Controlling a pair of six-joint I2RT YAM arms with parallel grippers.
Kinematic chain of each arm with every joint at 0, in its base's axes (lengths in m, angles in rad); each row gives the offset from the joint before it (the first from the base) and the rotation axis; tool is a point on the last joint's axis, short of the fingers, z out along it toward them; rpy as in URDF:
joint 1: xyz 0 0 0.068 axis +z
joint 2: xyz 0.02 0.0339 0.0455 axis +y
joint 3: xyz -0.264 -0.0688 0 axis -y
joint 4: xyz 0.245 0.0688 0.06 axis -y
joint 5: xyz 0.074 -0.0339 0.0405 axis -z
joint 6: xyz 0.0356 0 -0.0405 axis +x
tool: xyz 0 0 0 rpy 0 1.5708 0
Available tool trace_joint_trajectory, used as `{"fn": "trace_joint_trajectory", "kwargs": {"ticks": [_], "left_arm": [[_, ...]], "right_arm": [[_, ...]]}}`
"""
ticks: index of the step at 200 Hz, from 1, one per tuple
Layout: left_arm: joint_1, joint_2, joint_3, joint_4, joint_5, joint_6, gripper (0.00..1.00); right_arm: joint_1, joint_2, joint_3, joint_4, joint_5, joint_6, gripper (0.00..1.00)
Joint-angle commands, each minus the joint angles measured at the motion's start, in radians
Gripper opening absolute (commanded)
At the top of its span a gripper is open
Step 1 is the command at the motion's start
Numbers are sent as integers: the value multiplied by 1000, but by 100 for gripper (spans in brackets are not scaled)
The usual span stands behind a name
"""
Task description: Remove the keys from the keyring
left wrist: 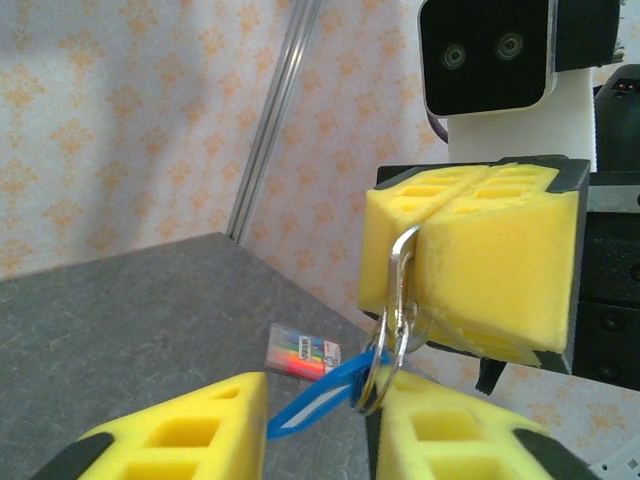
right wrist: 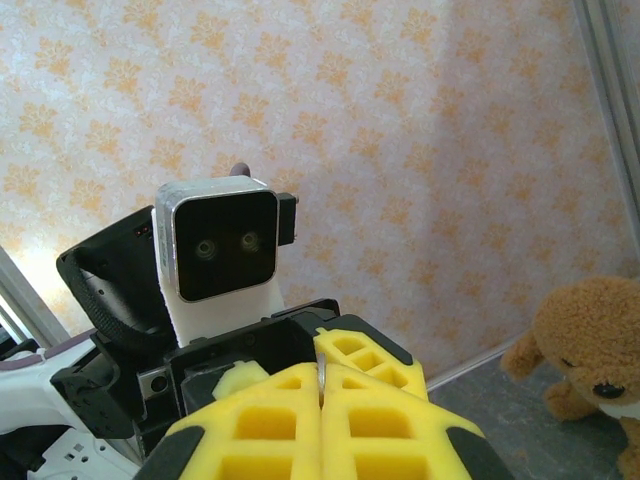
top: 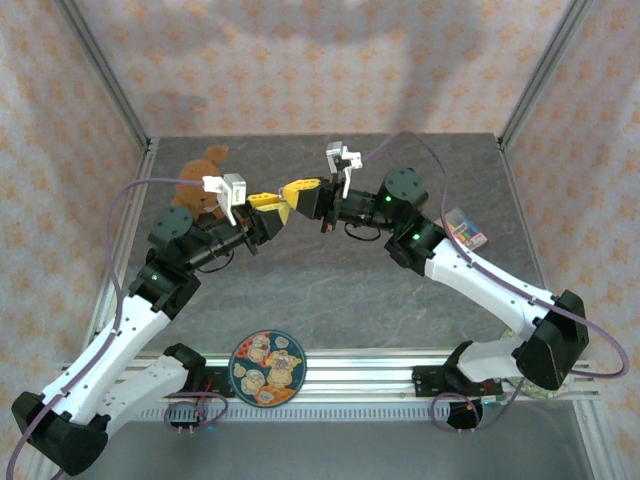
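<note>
right claw clamped shut on keyring; its blue tag dangles just below, between parted fingers of left claw. keys: can't pick out. Step, I'd say: setting up left's grab. Next: pinch 1 key, work it off.

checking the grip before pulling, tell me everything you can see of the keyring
The keyring is a slim silvery metal clip loop, with thin rings hanging from its lower end and a blue plastic tag slanting down to the left. It hangs roughly upright in the air. Its upper part is pinched between the shut yellow foam pads of the right gripper. The rings dangle between the parted fingers of the left gripper, close against one.
</note>
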Motion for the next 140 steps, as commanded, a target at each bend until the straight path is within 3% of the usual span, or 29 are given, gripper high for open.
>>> {"fn": "trace_joint_trajectory", "kwargs": {"ticks": [1,59,87,140], "left_arm": [[-7,0,38,55,8,25,29],[-18,11,43,61,7,42,27],[-22,11,43,65,9,50,13],[-33,1,56,24,-33,88,0]], "right_arm": [[6,6,37,32,-19,-11,0],[8,11,37,41,-29,-1,0],[10,9,36,43,-28,-1,0],[10,2,32,27,-12,-18,0]]}}
